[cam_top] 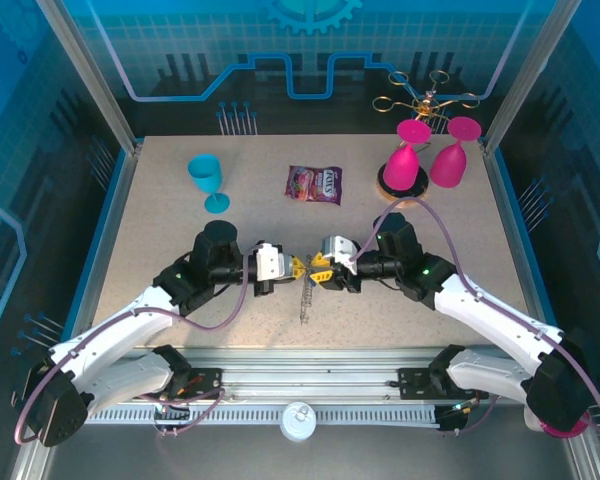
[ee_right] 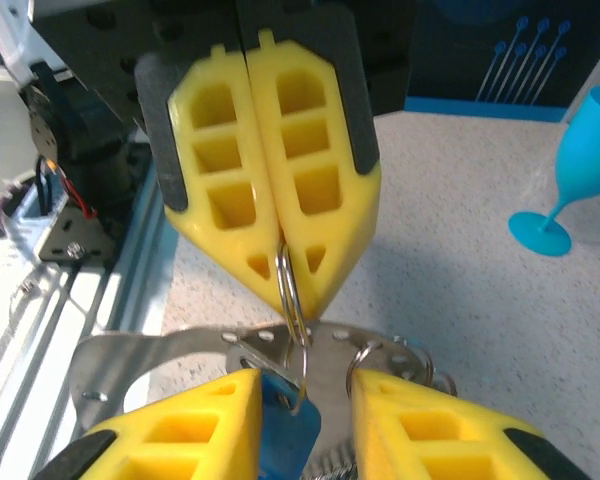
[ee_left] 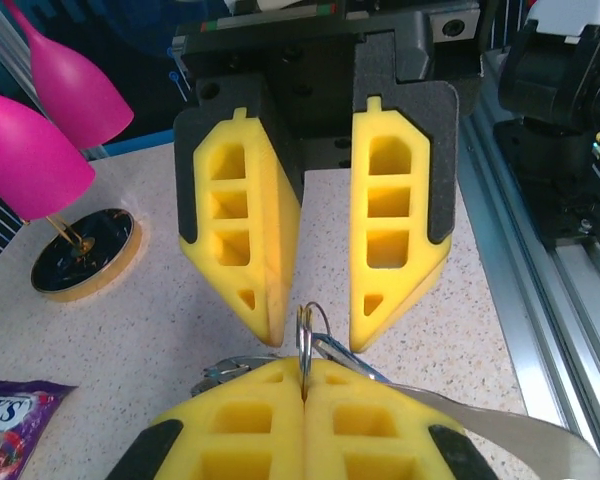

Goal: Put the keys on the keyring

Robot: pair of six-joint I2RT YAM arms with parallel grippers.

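Note:
My left gripper (cam_top: 298, 266) (ee_left: 305, 375) (ee_right: 285, 270) is shut on a thin silver split ring (ee_left: 307, 335) (ee_right: 290, 290), held upright above the table. Facing it tip to tip, my right gripper (cam_top: 318, 270) (ee_right: 305, 380) (ee_left: 317, 335) is open. The key's blue head (ee_right: 290, 440) hangs on that ring, between the right fingers and close to one of them. Behind it lies a flat silver plate (ee_right: 170, 355) with holes and smaller rings. The plate reaches from the two grippers toward the table's near edge.
Two pink goblets (cam_top: 430, 155) (ee_left: 30, 150) lean over a round dark coaster (cam_top: 400, 182) (ee_left: 85, 250) at the back right, below a gold rack (cam_top: 420, 100). A blue goblet (cam_top: 208, 182) (ee_right: 580, 150) stands at the back left. A purple candy packet (cam_top: 314, 184) (ee_left: 10, 425) lies mid-back.

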